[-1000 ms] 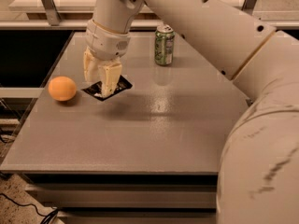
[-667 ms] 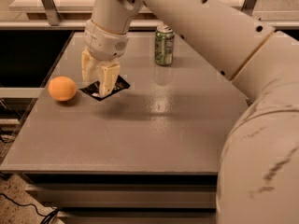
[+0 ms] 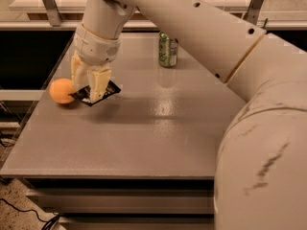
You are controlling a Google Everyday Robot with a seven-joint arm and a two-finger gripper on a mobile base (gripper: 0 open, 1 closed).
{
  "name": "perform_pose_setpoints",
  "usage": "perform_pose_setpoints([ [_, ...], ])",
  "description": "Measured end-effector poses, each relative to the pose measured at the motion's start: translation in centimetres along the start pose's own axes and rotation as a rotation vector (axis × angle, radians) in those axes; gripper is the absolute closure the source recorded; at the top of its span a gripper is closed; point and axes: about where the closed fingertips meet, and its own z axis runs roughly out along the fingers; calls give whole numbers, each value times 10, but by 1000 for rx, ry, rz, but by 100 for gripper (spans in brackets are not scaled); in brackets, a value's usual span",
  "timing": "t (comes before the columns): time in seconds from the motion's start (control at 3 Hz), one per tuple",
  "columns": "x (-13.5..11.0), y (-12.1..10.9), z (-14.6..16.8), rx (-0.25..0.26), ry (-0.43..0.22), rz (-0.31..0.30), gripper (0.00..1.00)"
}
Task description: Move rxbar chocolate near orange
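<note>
Grey and faintly glossy, the table (image 3: 144,138) is stretching out under my gripper (image 3: 89,93), and its top is catching a soft patch of reflected light to the gripper's right. Beyond the gripper, past the far edge, a pale ledge (image 3: 29,1) is running across the room with slanted metal posts (image 3: 48,4) standing on it, and a dark gap is showing below that ledge on the left. Down past the near left corner, a thin cable (image 3: 29,212) is lying on the speckled floor. A green soda can (image 3: 168,49) is standing upright, well apart from the gripper, off to its right and farther back. My own cream arm (image 3: 206,32) is sweeping in from the right and filling that whole side, covering the table's right part. The gripper is hanging low at the table's left side, pointing down, and its two fingers (image 3: 100,83) are sitting narrowly around the rxbar chocolate (image 3: 111,87), pinching the black wrapper between them while the bar is hanging nearly flat a little above the surface. The orange (image 3: 61,90) is resting just left of the gripper, and the bar's left end is reaching right up to it, though I cannot tell whether the two are touching.
</note>
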Motion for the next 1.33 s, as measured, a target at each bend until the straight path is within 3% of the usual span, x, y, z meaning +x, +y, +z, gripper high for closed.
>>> perform_pose_setpoints([
  [1.0,-8,-13,16,-2,-36,-50,100],
  [1.33,-8,-16,18,-1,-44,-51,84],
])
